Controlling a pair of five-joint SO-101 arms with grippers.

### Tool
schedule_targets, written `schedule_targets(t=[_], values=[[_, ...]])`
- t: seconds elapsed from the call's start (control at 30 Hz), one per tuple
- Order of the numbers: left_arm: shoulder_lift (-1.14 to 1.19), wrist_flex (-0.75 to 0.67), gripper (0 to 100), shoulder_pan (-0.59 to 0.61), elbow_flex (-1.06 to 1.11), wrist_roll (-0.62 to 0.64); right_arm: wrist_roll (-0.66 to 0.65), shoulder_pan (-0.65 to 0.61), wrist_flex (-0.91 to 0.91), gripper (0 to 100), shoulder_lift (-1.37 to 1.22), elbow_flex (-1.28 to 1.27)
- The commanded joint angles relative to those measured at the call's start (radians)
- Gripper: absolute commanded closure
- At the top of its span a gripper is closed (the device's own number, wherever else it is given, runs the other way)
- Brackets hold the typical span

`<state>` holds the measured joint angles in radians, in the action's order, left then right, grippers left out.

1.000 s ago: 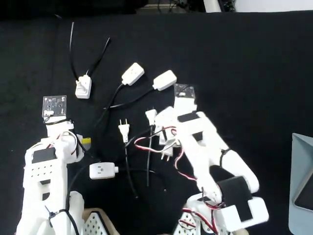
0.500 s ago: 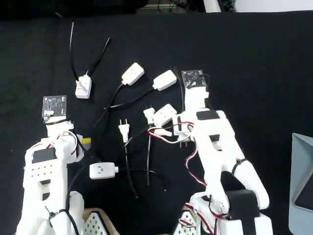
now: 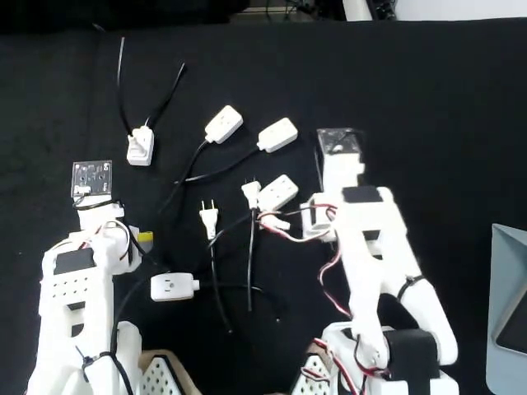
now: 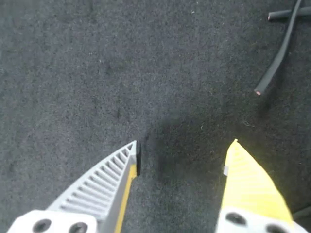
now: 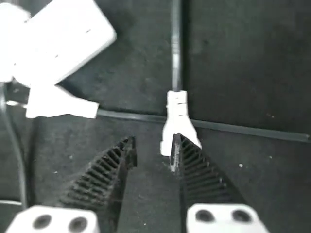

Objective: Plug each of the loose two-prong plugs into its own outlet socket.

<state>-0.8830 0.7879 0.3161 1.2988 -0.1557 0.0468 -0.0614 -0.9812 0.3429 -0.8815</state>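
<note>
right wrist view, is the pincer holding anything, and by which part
Nothing is held. The right pincer stands open, and the white plug lies beside one of its tips, not between the two.

A black cloth covers the worktop (image 3: 461,107) from edge to edge, its weave slightly fuzzy and flecked with pale lint where the wrist views look at it up close. At the right edge of the high view sits a grey-blue container (image 3: 509,255), cut off by the frame, with a flat dark object (image 3: 515,325) lying inside it; what that object is cannot be told. Along the near edge, at the lower left, a tan board (image 3: 148,355) lies on the cloth. Beyond the far edge of the worktop a pale strip of wall (image 3: 461,8) runs at the upper right, with a tangle of dark cables (image 3: 288,10) beside it.
</note>
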Motion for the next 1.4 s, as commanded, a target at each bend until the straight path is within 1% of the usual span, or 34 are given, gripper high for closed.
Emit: schedule_targets(t=[0.0,0.23,0.4,0.53,0.77,0.97,1.13,1.27,1.37], values=[[-0.018,-0.02,72,0.01,-0.01,0.002,-0.011,0.043,-0.008,88.5,-0.041,0.068],[-0.018,-0.02,72,0.012,-0.01,0.0,-0.011,0.075,-0.006,88.4,-0.145,0.124],[-0.018,-0.02,72,0.012,-0.01,0.0,-0.011,0.104,-0.017,88.4,-0.16,0.151],[-0.018,-0.02,72,0.01,-0.01,0.0,-0.011,0.077,-0.063,88.4,-0.148,0.154],[-0.018,-0.02,72,0.01,-0.01,0.0,-0.009,0.009,-0.068,88.4,-0.079,0.15],[-0.018,-0.02,72,0.01,-0.01,0.0,-0.005,-0.046,-0.137,88.4,-0.024,0.147],[-0.018,-0.02,72,0.01,-0.01,0.0,-0.011,-0.018,-0.127,88.3,-0.085,0.145],[-0.018,-0.02,72,0.012,-0.01,0.0,-0.011,0.023,-0.063,88.4,-0.176,0.145],[-0.018,-0.02,72,0.012,-0.01,0.0,-0.012,0.043,-0.052,88.4,-0.231,0.147]])
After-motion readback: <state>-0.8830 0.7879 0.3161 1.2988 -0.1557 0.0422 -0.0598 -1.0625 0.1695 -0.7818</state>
